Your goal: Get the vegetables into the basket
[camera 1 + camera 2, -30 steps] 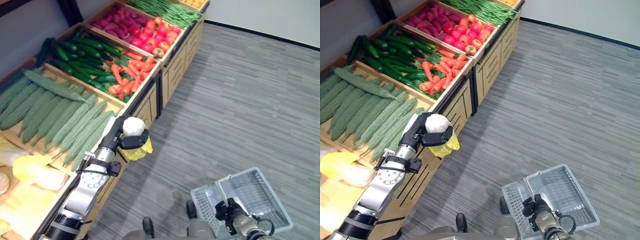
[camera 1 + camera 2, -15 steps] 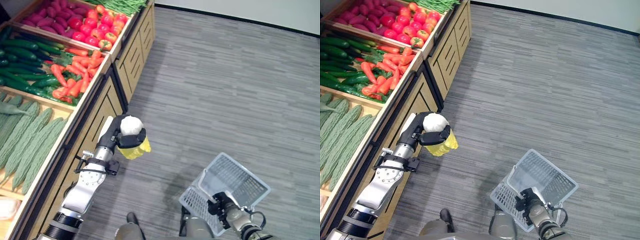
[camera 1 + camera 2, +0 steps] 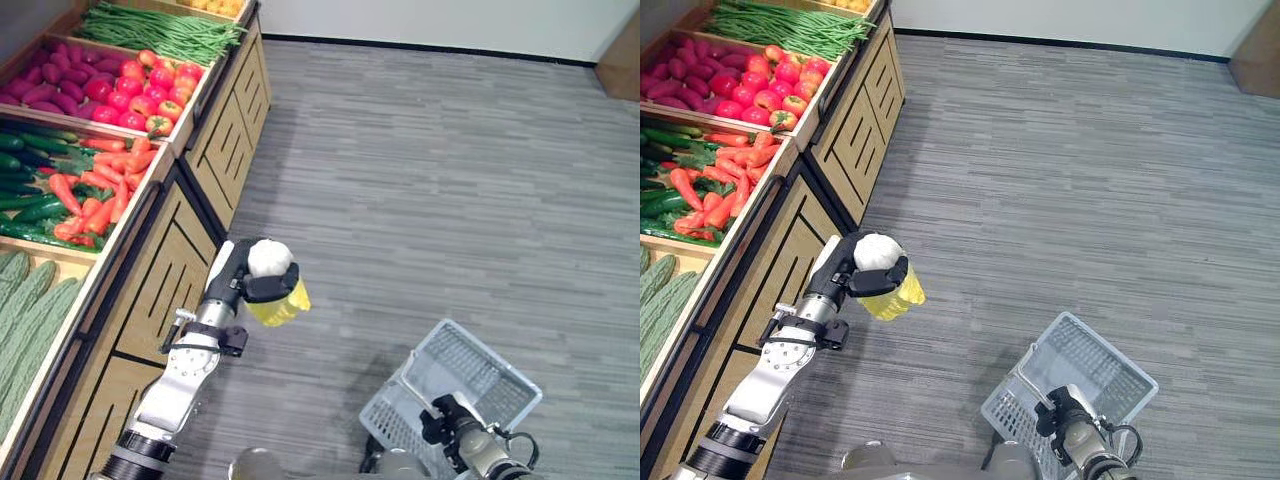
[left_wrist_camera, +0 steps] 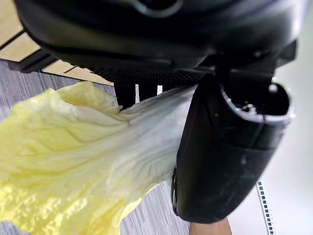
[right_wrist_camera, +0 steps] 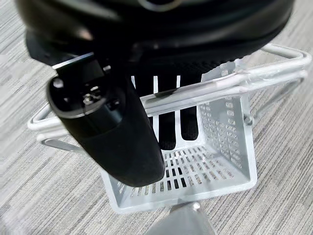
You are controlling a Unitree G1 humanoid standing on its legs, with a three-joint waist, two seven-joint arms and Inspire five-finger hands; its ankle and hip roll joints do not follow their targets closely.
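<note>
Left hand [image 3: 262,283] – fingers clamped on a yellow cabbage [image 3: 278,303] – hangs above the floor; right hand [image 3: 1068,424] grips the basket [image 3: 1110,372] handle, fingers curled.

The left arm [image 3: 180,375] is silver-grey with black joint bands; its dark left hand [image 3: 262,283] bears a white cover on its back. The right hand [image 3: 1065,428] is dark, its thumb glossy black.

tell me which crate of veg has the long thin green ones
The green bean crate, second farthest along the stand, just beyond the red tomatoes; the others hold carrots and thicker cucumbers.
</note>
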